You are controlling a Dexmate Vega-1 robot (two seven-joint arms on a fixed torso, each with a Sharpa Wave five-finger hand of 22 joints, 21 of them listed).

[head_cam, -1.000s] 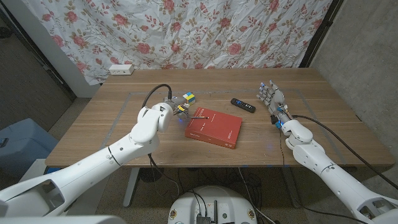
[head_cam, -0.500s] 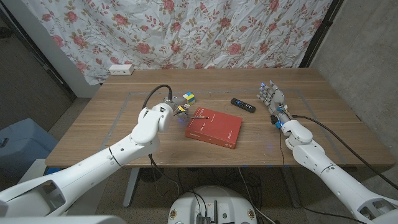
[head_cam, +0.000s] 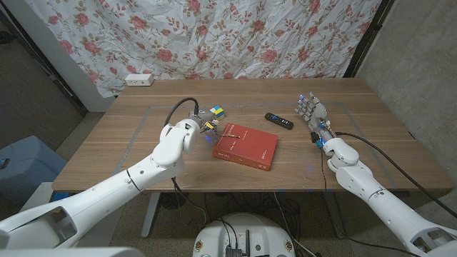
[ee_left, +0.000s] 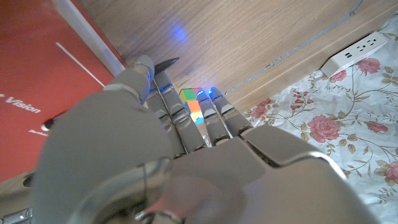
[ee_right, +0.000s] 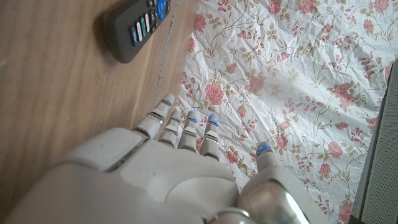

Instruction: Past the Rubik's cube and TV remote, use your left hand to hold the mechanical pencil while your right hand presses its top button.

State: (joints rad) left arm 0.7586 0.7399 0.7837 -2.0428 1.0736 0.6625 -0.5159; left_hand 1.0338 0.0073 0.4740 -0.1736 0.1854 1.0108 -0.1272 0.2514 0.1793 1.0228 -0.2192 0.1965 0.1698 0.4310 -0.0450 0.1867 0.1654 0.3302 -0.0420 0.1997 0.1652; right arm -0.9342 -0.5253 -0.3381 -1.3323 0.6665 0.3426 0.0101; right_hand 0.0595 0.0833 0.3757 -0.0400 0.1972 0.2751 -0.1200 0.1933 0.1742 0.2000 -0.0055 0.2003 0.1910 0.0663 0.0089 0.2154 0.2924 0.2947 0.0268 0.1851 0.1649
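My left hand (head_cam: 202,123) is at the far-left corner of a red book (head_cam: 246,145), its fingers curled in. A thin dark mechanical pencil (head_cam: 226,133) pokes out of it over that corner. In the left wrist view its dark tip (ee_left: 165,63) juts out beside the thumb of my left hand (ee_left: 124,143), with the book (ee_left: 37,74) to one side. The Rubik's cube (head_cam: 217,112) sits just behind the hand and peeks between the fingers (ee_left: 194,106). My right hand (head_cam: 312,113) stands open to the right of the black TV remote (head_cam: 279,121), which lies on the wood (ee_right: 138,28).
A white power strip (head_cam: 139,79) lies at the table's far left edge. A floral curtain (head_cam: 235,39) hangs behind the table. Bare wood stretches along the table's front and to the far right.
The pencil still shows over the book's corner, but my left hand has closed slightly. The right arm has not moved.
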